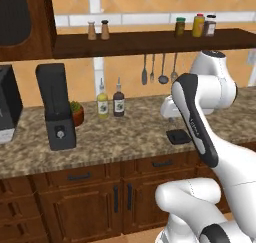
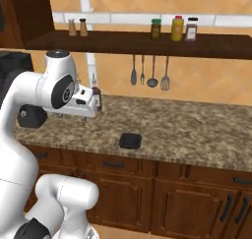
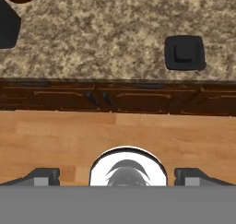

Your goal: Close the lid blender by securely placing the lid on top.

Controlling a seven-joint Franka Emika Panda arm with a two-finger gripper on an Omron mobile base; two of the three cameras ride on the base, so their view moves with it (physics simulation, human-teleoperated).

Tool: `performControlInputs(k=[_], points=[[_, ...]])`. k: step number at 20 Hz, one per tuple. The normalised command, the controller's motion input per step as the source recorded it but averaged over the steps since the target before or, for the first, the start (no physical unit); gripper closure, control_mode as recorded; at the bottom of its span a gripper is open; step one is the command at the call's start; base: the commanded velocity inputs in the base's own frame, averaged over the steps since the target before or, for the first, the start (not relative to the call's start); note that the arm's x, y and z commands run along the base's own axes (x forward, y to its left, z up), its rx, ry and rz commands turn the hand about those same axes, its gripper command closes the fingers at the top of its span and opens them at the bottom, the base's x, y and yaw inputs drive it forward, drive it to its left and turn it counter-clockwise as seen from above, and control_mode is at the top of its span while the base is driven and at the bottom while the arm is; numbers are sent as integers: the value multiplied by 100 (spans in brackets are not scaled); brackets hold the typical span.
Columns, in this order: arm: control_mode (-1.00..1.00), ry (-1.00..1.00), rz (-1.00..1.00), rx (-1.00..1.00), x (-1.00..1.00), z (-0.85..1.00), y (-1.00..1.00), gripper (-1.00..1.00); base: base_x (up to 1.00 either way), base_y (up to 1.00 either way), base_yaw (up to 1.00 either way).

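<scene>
The blender [image 1: 56,107] stands on the left of the counter, a tall dark jar on a boxy base with a round knob, and its jar has no cover. A dark corner of the blender [image 3: 7,27] shows at the hand view's left edge. The lid [image 1: 178,136], a small flat black square, lies on the counter near the front edge, well to the blender's right. The lid [image 2: 130,140] [image 3: 185,52] is free, with nothing touching it. My gripper [image 3: 117,178] [image 2: 74,116] hangs open and empty, pointing down, in front of the counter's front edge and to the lid's left.
A potted plant [image 1: 76,113] sits right beside the blender, and two bottles [image 1: 110,103] stand behind the middle of the counter. A black machine [image 1: 7,104] is at the far left. Utensils [image 1: 160,69] hang under a shelf [image 1: 150,39] with jars.
</scene>
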Motion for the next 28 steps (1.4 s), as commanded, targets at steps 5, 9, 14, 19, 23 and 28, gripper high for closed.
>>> performControlInputs(k=[5,9,14,19,23,28], points=[[100,0,0,0,0,0,0,-100,35,-60,0],[100,0,0,0,0,0,0,-100,54,-2,0],[100,0,0,0,0,0,0,-100,53,0,0],[100,0,0,0,0,0,0,-100,53,0,0],[100,0,0,0,0,0,0,-100,49,0,0],[-100,3,-2,0,11,-34,-43,-100,0,0,0]])
